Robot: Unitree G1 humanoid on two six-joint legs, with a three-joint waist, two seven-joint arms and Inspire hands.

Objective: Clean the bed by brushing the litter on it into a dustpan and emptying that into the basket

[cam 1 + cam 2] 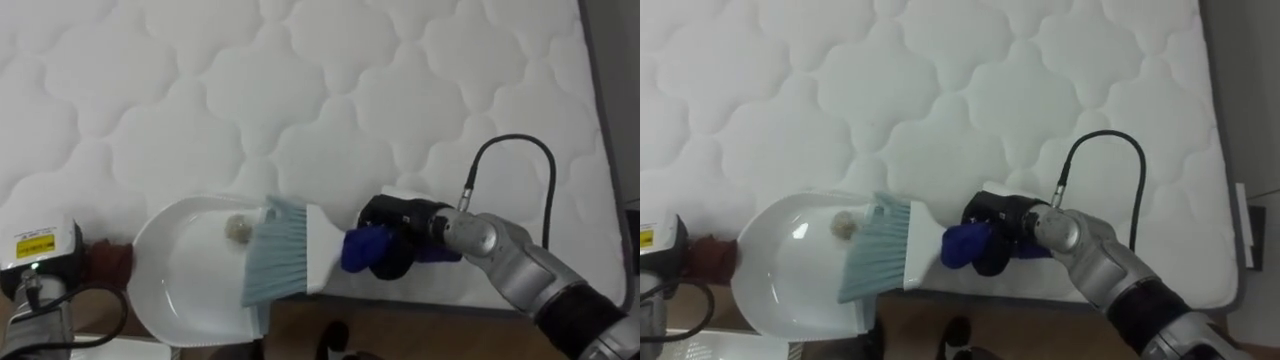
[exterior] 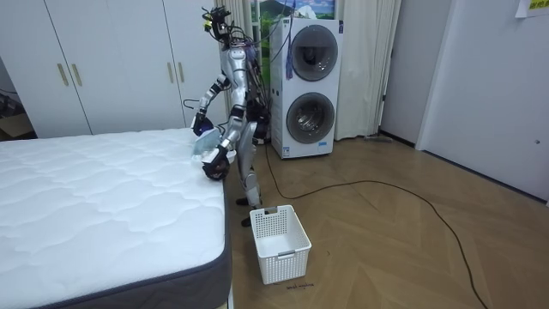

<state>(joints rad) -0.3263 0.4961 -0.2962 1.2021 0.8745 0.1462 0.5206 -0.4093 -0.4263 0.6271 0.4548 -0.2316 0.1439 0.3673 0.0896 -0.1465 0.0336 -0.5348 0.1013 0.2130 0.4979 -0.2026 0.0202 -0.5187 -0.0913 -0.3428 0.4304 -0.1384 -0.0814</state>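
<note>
Right hand [image 1: 395, 238] is clamping its curled fingers round the blue handle of the brush [image 1: 285, 255], whose bristles are resting over the white dustpan [image 1: 175, 290] at the bed [image 1: 300, 90] edge. A small debris clump [image 1: 238, 229] is lying in the dustpan. Left hand [image 1: 108, 262] is sitting at the pan's left side, shut on its handle.

text: none legible | yellow label [image 1: 35, 243], lower left: print too small to read
</note>
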